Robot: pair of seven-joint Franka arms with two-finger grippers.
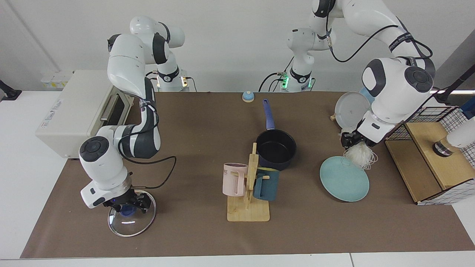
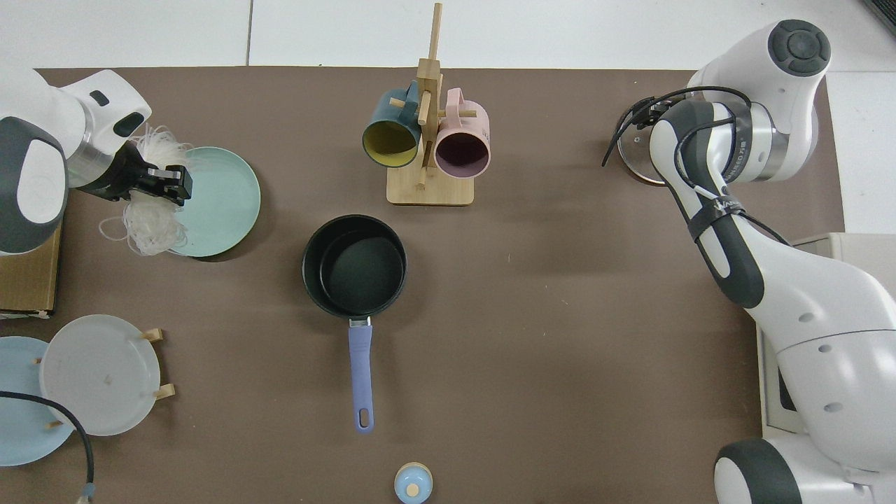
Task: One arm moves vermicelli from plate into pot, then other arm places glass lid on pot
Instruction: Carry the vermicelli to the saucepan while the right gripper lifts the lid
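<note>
Facing view: left end effector, right of frame, clamps tangled white vermicelli above round teal plate; right end effector, lower left, is open at glass lid's blue knob.

left gripper: I've got it up over the plate's far rim
vermicelli: hanging under it
pot: off to its side
right gripper: down on the glass lid
</note>
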